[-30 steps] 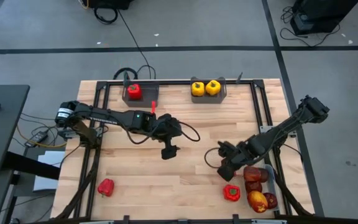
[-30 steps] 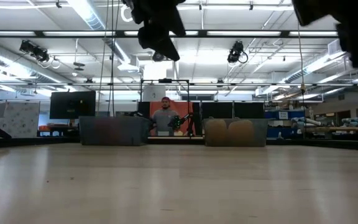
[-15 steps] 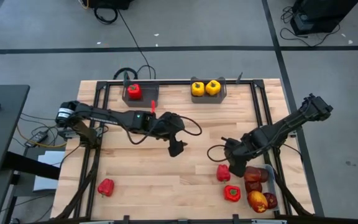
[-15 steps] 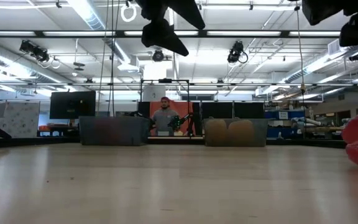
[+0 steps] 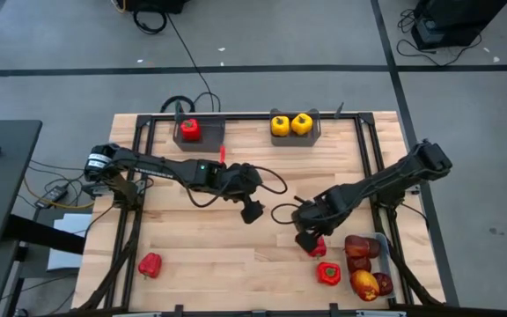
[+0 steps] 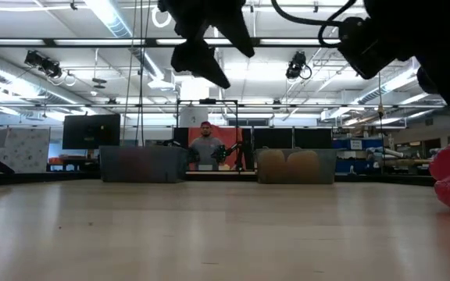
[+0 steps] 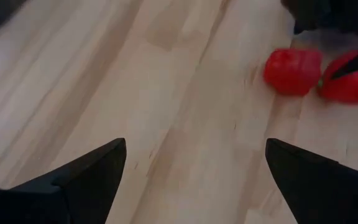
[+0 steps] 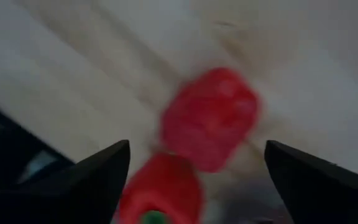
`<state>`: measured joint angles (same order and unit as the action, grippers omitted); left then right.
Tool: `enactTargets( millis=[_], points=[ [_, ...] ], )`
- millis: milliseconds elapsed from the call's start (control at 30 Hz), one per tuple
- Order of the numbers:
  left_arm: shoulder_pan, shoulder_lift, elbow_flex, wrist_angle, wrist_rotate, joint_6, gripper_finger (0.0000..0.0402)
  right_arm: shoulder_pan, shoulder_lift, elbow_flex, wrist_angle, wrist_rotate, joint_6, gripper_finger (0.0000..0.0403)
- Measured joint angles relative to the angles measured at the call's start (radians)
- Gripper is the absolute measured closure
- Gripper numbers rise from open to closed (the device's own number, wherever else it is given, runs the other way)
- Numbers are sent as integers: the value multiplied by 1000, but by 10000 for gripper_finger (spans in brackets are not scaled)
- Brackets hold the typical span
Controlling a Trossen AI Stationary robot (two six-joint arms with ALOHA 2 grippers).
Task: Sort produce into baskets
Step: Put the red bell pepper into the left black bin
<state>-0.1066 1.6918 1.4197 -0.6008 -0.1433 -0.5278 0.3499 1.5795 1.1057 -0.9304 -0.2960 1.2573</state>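
A red pepper (image 5: 317,247) lies on the table just left of the clear tray (image 5: 378,239), which holds dark red apples (image 5: 362,261). My right gripper (image 5: 304,236) stands open over the pepper's left side. In the right wrist view the pepper (image 8: 210,118) shows between and beyond the fingers, clear of them. A second red pepper (image 5: 328,274) lies nearer the front edge and a third (image 5: 150,264) at the near left. My left gripper (image 5: 253,214) hangs open over the table's middle. At the far edge one bin (image 5: 209,132) holds a red pepper and the other (image 5: 313,132) two yellow peppers (image 5: 290,125).
Black frame rails (image 5: 148,176) run along the table's left and right sides. Bare wood (image 5: 209,255) lies between the near-left pepper and the right gripper. A person (image 6: 206,147) stands in the room beyond the far edge.
My right gripper has opened and let go of a red pepper, which now lies on the table left of the tray. The gripper has then gone a little toward the table's left edge. My left gripper has drifted toward the right edge and stays open.
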Motion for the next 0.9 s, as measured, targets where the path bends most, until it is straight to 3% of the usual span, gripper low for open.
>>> enactTargets(
  millis=[100, 433, 567, 733, 900],
  points=[
    [0, -4, 0, -59, 32, 28, 11, 0, 23, 0, 69, -17, 61, 6],
    [1, -11, 0, -245, 86, 209, 11, 12, 55, 0, 93, 35, 279, 9],
    [2, -11, 0, -248, 161, 345, 11, 30, 55, 0, 67, 41, 379, 9],
    [9, -11, 0, -240, 172, 442, 11, 56, 55, 0, 1, 41, 497, 9],
    [38, -11, 0, -219, 210, 474, 11, 58, 55, -22, 80, 54, 541, 9]
  ],
)
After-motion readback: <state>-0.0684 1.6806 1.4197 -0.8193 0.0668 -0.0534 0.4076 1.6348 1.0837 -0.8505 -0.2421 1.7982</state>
